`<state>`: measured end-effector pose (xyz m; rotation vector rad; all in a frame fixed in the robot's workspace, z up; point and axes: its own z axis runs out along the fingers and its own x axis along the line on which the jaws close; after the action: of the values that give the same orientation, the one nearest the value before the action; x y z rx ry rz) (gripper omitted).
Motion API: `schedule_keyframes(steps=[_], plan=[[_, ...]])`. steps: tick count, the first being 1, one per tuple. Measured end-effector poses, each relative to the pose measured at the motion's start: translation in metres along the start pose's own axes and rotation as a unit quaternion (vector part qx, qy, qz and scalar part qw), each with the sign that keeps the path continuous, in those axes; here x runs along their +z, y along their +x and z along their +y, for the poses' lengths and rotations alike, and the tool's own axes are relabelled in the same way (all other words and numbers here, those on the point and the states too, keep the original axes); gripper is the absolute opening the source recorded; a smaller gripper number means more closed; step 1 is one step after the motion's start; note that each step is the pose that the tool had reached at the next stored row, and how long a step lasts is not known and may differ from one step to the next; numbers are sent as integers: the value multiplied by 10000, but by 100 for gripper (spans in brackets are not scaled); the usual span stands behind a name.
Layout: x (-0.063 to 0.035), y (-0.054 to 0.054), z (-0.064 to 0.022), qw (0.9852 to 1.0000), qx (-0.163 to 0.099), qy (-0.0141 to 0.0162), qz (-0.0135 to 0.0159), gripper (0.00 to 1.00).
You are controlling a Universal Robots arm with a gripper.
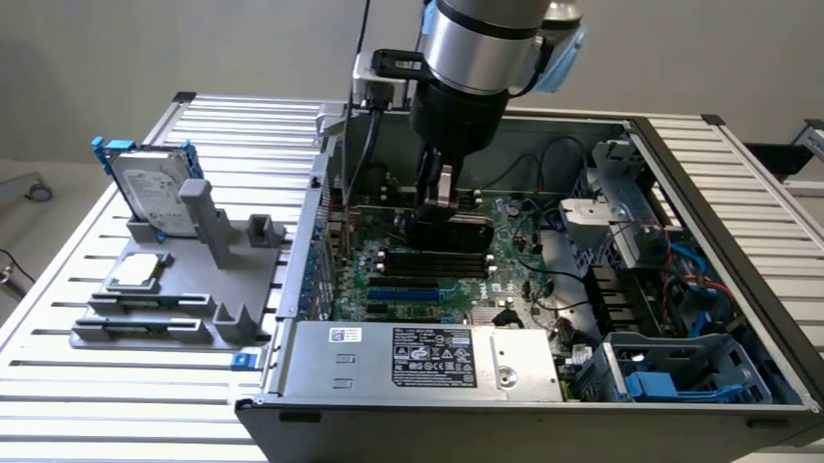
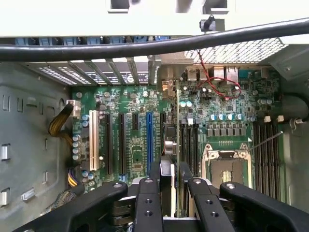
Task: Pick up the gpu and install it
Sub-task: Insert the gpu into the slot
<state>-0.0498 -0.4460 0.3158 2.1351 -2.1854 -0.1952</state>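
The gripper reaches down into the open computer case, its jaws clamped on the gpu, one finger on each face of the card. In the wrist view the gpu stands upright and edge-on between the gripper fingers, over the green motherboard, just beside the blue slot; whether it is seated cannot be told. On the slatted table, to the exterior view's left of the case, a gray fixture carries the hard drive and processor chip.
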Motion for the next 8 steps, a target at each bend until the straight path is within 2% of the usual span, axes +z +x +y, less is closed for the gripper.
schedule_keyframes(steps=[8], plan=[[32,96,48,9999,-101,-4,14,27]])
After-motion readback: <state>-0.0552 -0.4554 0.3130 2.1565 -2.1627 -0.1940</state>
